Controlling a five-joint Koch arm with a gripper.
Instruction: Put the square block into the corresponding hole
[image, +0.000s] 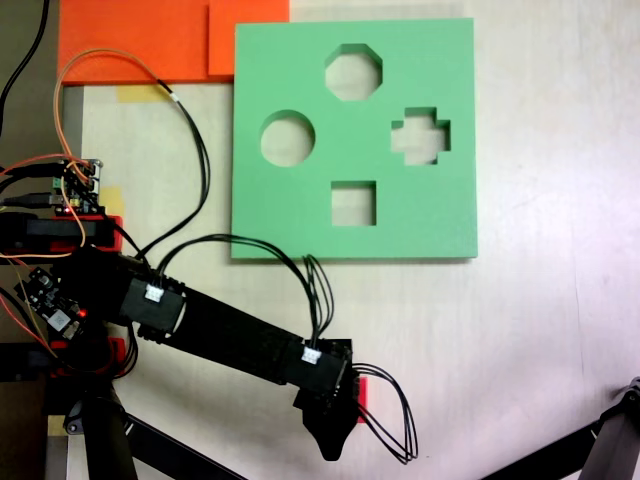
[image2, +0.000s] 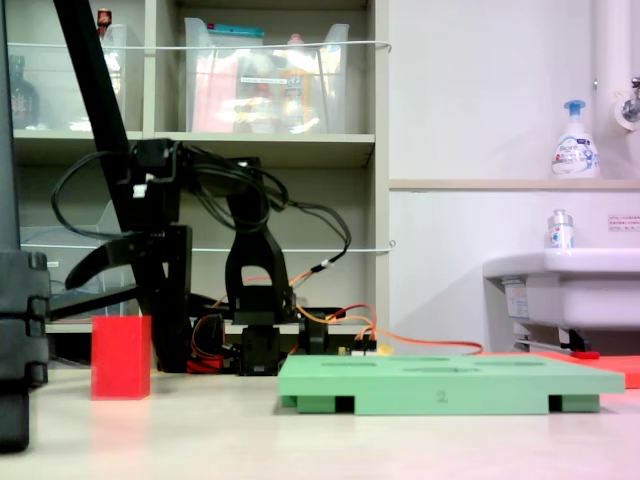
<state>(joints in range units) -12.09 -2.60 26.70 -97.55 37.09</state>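
The square block (image: 363, 393) is a small red prism on the table. In the first exterior view only a sliver of it shows beside the black gripper (image: 343, 425), well below the green foam board (image: 290, 220). The corresponding hole (image: 353, 203) is the square cutout near the board's lower edge, and it is empty. In the second exterior view the block (image2: 121, 357) stands upright, left of the board (image2: 450, 385). There the gripper (image2: 125, 300) is open over it, one finger down at the block's right side and the curved finger raised to the left.
The board also has round (image: 288, 139), octagonal (image: 353, 72) and cross-shaped (image: 420, 135) cutouts. Orange foam sheets (image: 150, 40) lie at the top left. A circuit board (image: 75, 185) and cables sit by the arm's base. A black stand leg (image: 610, 440) crosses the bottom right corner.
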